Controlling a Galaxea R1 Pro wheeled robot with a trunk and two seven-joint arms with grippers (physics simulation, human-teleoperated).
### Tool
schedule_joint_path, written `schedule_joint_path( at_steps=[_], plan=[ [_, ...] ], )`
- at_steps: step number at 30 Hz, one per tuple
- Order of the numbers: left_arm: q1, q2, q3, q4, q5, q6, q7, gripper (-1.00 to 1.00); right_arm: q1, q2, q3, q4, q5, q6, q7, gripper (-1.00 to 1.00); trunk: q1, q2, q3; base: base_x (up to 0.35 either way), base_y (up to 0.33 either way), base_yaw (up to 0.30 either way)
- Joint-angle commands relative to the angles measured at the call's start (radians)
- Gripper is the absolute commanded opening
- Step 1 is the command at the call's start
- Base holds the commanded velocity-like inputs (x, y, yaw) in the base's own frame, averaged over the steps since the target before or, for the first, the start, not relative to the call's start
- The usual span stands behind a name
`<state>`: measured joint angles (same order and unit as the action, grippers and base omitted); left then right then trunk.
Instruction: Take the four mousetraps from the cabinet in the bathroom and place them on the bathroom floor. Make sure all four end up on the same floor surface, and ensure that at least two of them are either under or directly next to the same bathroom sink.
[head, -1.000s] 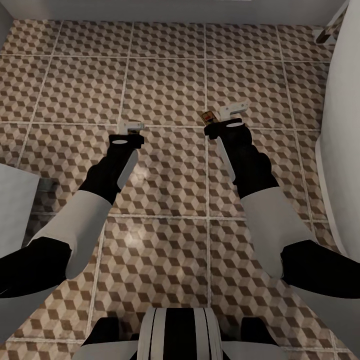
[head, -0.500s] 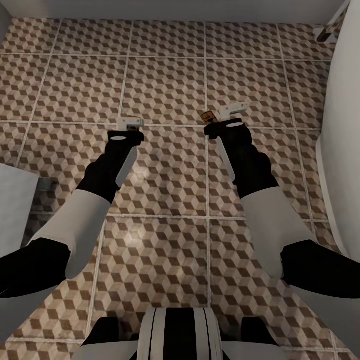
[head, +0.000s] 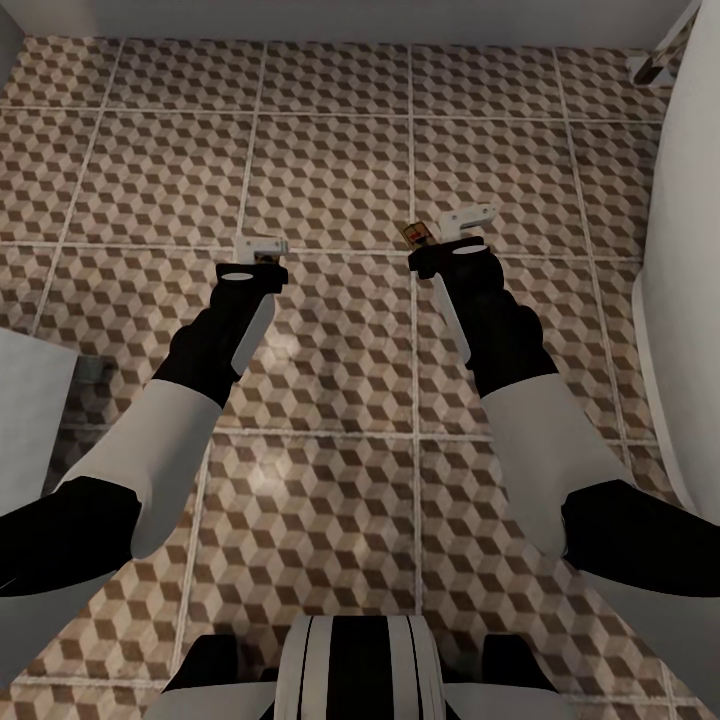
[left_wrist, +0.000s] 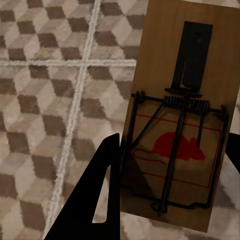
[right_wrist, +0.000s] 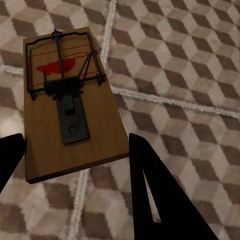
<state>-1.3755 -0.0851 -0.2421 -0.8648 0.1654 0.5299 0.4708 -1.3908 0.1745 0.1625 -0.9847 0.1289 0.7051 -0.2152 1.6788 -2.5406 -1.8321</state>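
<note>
Grippers, left (head: 262, 243) and right (head: 452, 226), each clamp a flat tan wooden mousetrap (left_wrist: 182, 112) (right_wrist: 67, 122) mid-frame over cube-patterned tiled bathroom floor (head: 330, 160); neither set down yet, others unseen.

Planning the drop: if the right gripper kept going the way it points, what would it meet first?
Probably the bathroom floor; the right gripper already holds a mousetrap between its fingers. Depth is unclear.

Both arms reach forward and down, side by side. The left tool (head: 257, 243) is clamped on a mousetrap (left_wrist: 181, 115); the right tool (head: 455, 226) grips another mousetrap (right_wrist: 67, 122).
</note>
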Motion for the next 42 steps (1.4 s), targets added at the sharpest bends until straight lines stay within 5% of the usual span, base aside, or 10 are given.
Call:
schedule_joint_path(
  at_steps=[1,42],
  plan=[
    [-0.001,0.001,-0.004,-0.001,0.008,0.005,0.012,-1.0,-0.001,0.0,0.002,-0.001,0.006,0.007,-0.004,-1.0,0.0,0.0,-0.001,0.096,0.0,0.0],
    [-0.001,0.001,-0.003,-0.001,0.01,0.009,0.012,-1.0,0.002,-0.002,0.002,0.012,0.006,0.003,-0.003,-1.0,0.0,0.0,-0.001,0.328,0.013,0.0]
  ],
)
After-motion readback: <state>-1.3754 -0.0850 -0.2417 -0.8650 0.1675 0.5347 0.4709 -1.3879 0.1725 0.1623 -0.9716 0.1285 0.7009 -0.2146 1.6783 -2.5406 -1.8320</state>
